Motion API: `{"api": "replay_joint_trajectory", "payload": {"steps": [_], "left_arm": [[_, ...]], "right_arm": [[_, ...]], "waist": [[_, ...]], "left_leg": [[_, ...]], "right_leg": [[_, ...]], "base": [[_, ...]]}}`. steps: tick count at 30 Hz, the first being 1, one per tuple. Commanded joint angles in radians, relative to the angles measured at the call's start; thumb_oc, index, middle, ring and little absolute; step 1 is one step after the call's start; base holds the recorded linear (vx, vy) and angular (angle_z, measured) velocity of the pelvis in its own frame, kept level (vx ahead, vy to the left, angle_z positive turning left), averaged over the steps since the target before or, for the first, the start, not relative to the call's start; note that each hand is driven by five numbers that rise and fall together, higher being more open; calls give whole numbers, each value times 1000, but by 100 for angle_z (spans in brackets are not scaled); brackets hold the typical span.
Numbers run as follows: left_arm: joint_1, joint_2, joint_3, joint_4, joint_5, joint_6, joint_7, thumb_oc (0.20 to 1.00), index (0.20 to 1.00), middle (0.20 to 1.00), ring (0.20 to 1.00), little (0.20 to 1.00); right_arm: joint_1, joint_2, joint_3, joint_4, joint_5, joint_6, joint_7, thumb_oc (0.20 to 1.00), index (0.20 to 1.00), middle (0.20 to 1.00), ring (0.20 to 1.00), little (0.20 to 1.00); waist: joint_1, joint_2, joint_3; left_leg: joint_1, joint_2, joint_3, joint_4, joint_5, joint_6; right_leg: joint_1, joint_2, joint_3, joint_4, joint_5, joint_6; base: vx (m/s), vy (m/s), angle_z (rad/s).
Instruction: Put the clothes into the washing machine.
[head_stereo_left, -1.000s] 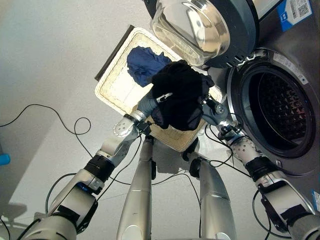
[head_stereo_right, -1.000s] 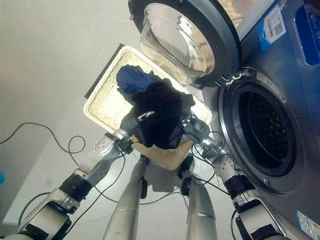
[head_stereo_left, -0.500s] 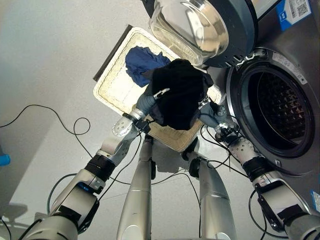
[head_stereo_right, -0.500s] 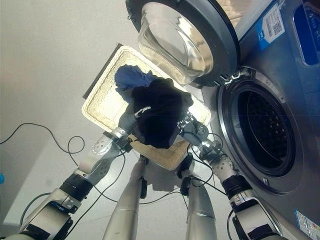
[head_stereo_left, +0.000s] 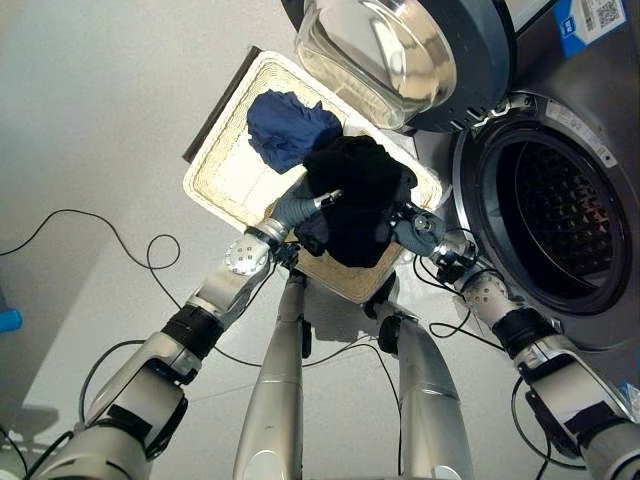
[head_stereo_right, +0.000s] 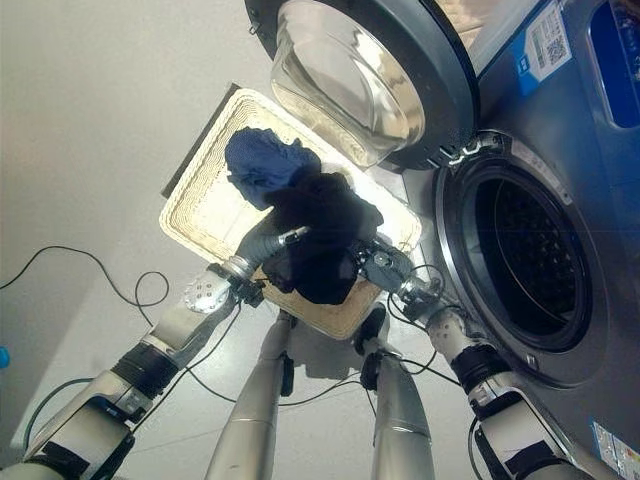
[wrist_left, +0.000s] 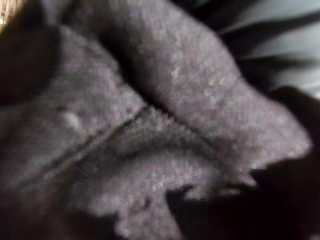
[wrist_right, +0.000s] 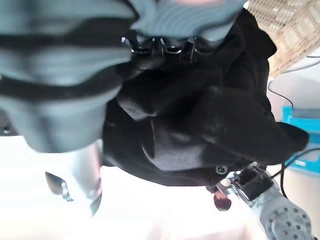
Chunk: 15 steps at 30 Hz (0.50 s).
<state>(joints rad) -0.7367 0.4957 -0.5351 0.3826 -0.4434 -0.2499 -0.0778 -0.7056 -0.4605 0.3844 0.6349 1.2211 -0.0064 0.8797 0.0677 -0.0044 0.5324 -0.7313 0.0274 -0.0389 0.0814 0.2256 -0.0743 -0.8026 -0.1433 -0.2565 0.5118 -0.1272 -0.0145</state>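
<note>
**Black garment held over the basket, drum not yet loaded**

Both hands meet at the centre of the eye views, with a black garment (head_stereo_left: 358, 200) bunched between them above the woven basket (head_stereo_left: 225, 175), which lies on the floor at upper left. The left hand (head_stereo_left: 305, 208) comes in from lower left; one silver finger lies across the cloth, but the others are buried in it, clamping the cloth. The right hand (head_stereo_left: 412, 228) presses against the garment's right side; its fingers are hidden behind the folds, and their state cannot be told. A blue garment (head_stereo_left: 288, 126) lies in the basket's upper part, untouched. At right stands the washer, its drum (head_stereo_left: 555, 225) dark and apparently without clothes, its door (head_stereo_left: 400, 55) swung open at the top centre of the frame.

The step in hand appears to be the lift and carry of the first item. The next move calls for the right hand to have a firm hold on the bundle and the left to let go, then for swinging it rightward into the drum opening, passing below the open door, and keeping trailing folds from catching on the rim. The blue garment remains for a second pass.
</note>
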Motion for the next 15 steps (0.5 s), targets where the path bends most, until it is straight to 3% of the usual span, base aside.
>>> {"api": "replay_joint_trajectory", "payload": {"steps": [1, 7, 15], "left_arm": [[-76, -85, -59, -18, 89, -31, -8, 200, 200, 200, 200, 200], [-115, -122, -108, 41, 49, 22, -28, 200, 200, 200, 200, 200], [-145, -213, -122, 138, 21, 23, -45, 200, 200, 200, 200, 200]], "right_arm": [[-54, 41, 40, -83, 45, -43, -2, 1000, 1000, 1000, 1000, 1000], [-86, 68, 47, -52, 86, -64, -52, 1000, 1000, 1000, 1000, 1000], [-130, 123, 43, 24, 122, -46, -4, 1000, 1000, 1000, 1000, 1000]], "waist": [[-16, 22, -12], [-22, 15, -12], [-27, 2, -12]], "left_leg": [[11, -82, 54, 60, -91, 29], [11, -81, 57, 56, -89, 30], [16, -81, 59, 47, -83, 31]], "right_leg": [[46, 31, -43, -214, 211, 113], [46, 34, -35, -223, 222, 118], [46, 40, -25, -232, 236, 122]], "base": [[0, 0, 0], [0, 0, 0], [0, 0, 0]]}}
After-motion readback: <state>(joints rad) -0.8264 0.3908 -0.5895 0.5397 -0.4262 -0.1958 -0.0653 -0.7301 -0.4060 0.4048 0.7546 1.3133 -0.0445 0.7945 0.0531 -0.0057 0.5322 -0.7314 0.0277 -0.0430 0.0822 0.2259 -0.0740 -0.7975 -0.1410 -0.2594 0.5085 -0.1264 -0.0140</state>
